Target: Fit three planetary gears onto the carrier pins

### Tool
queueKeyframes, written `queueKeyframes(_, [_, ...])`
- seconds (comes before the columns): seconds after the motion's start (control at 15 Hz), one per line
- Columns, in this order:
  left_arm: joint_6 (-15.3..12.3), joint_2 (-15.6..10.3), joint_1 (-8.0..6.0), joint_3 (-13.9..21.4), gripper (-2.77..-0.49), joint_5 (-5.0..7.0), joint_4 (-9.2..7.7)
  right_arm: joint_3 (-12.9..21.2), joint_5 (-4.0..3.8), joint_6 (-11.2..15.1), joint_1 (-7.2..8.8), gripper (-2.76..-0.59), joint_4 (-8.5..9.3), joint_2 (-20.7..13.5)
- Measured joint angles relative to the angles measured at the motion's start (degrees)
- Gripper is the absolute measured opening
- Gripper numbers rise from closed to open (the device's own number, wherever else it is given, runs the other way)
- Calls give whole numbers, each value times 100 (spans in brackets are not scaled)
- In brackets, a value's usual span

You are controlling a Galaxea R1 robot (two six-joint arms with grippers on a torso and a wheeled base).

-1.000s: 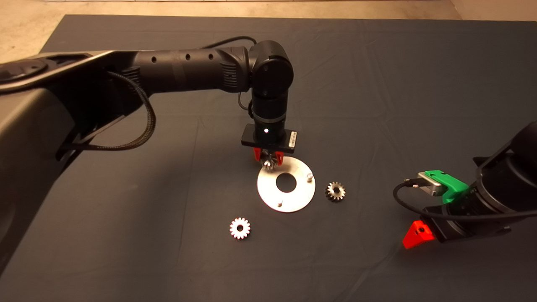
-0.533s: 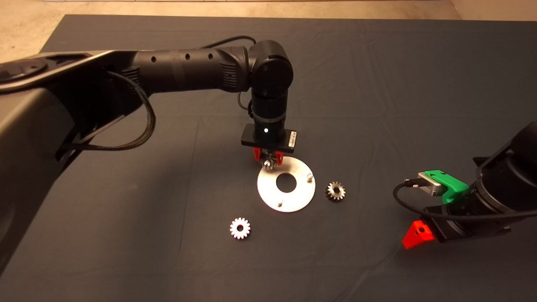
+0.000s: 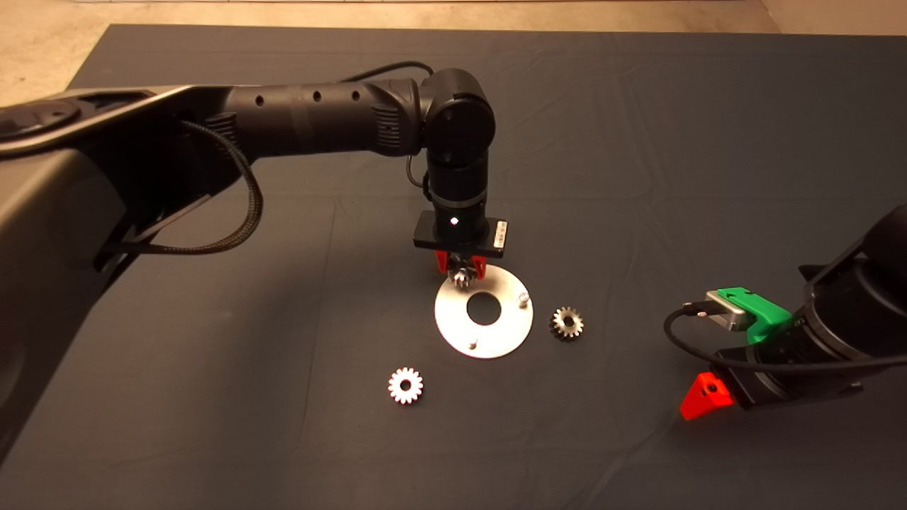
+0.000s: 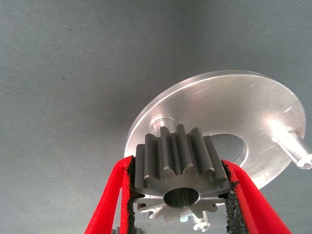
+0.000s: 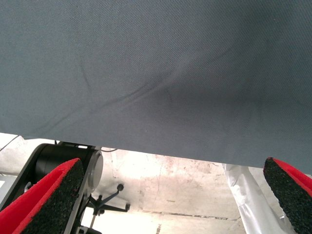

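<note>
The left gripper (image 3: pixel 461 267) holds a gear (image 3: pixel 461 277) between clenched jaws over the disc's (image 3: pixel 496 336) upper-left rim. The wrist view shows a pin (image 4: pixel 201 226) below it, standing upright. Two gears (image 3: pixel 405 386) (image 3: pixel 566 323) lie on the tabletop (image 3: pixel 212 425). The right gripper (image 5: pixel 170 195), lower right, is parted.

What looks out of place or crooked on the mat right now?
Nothing stands out. The left pincer grips one small silvery toothed gear over the flat round silver disc. Two more gears lie flat on the dark mat beside it. The right pincer waits at the lower right.
</note>
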Motion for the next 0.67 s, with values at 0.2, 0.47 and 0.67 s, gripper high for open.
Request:
queueKeyframes(0.2, [0,0,-1,0,-237,-9,-4,0,0,0,0,-60,2,0])
queueKeyframes(0.47, [0,0,2,18,-237,-9,-9,0,0,0,0,-60,2,0])
queueKeyframes(0.67, [2,0,2,46,-237,28,-7,0,0,0,0,-60,0,0])
